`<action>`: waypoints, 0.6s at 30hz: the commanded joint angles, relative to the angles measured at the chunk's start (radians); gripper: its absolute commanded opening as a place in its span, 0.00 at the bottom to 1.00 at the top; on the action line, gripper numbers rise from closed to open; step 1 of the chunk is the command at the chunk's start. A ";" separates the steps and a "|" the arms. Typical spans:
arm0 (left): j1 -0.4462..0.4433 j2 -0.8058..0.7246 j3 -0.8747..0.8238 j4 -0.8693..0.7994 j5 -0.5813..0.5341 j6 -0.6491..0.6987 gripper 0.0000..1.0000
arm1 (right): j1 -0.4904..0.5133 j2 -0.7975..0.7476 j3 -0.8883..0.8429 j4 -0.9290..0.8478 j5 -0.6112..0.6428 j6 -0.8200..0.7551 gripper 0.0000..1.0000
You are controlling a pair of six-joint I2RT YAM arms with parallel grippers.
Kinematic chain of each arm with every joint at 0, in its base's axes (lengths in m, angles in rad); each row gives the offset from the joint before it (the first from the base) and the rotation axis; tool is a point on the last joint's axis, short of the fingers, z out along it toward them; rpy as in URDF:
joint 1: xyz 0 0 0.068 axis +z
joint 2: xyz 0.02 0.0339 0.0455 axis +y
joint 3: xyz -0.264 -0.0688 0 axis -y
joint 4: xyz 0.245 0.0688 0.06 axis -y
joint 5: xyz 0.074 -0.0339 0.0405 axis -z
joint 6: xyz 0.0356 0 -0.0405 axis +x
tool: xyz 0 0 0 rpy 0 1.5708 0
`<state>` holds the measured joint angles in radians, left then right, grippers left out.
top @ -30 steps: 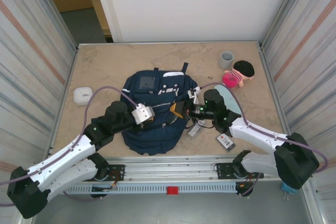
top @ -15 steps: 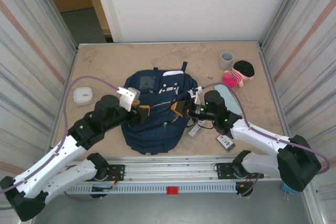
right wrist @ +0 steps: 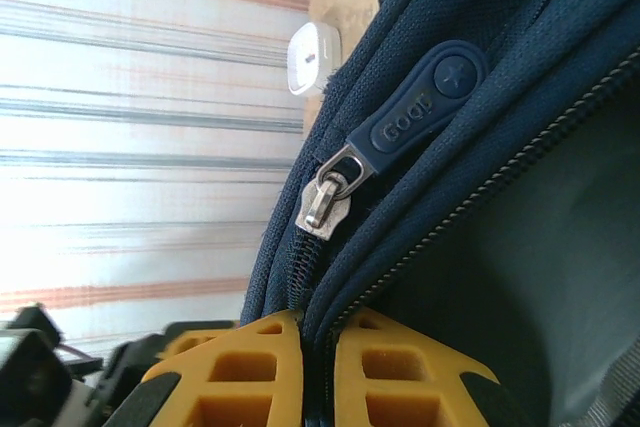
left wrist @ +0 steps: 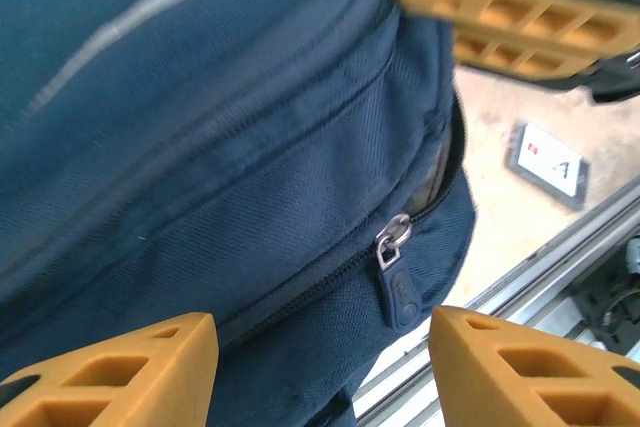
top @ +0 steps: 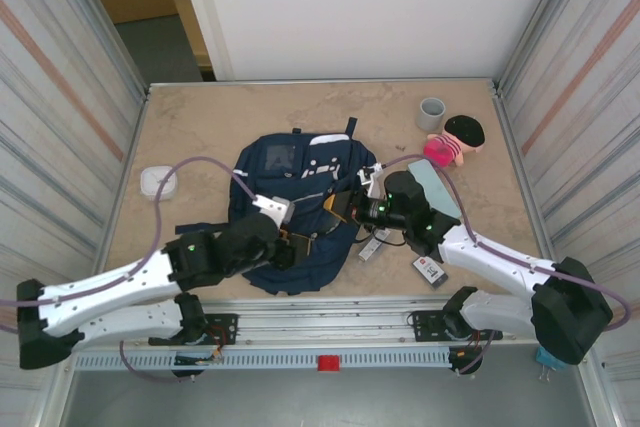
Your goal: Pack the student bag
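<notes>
The student bag (top: 300, 192), a navy-blue backpack, lies flat in the middle of the table. My right gripper (top: 337, 209) is shut on the fabric edge of the bag's opening (right wrist: 330, 307), just below a zip slider and its blue pull (right wrist: 400, 127). My left gripper (top: 297, 243) hovers open over the bag's near end. In the left wrist view its orange fingertips (left wrist: 110, 367) stand wide either side of a zip pull (left wrist: 395, 282), touching nothing. The right gripper's fingers (left wrist: 500, 7) appear at the top of that view.
A grey cup (top: 432, 113) and a doll (top: 455, 139) stand at the back right. A white round object (top: 157, 183) lies left of the bag. A small card (top: 430, 270) lies near the front edge, right of the bag.
My left gripper has opened and turned above the bag, shifting only a little. The right gripper has kept its hold.
</notes>
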<state>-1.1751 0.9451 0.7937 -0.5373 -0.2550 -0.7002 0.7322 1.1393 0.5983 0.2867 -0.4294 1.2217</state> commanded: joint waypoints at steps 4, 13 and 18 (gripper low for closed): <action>-0.053 0.100 0.060 0.008 -0.048 -0.115 0.57 | 0.015 0.011 0.066 0.073 0.027 -0.039 0.00; -0.074 0.160 0.065 0.091 -0.074 -0.174 0.51 | 0.031 0.015 0.067 0.077 0.036 -0.039 0.00; -0.113 0.160 0.096 0.048 -0.107 -0.193 0.51 | 0.031 0.014 0.071 0.055 0.047 -0.041 0.00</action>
<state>-1.2690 1.1130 0.8501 -0.5003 -0.3161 -0.8562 0.7536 1.1580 0.6117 0.2840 -0.4126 1.2186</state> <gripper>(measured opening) 0.505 0.106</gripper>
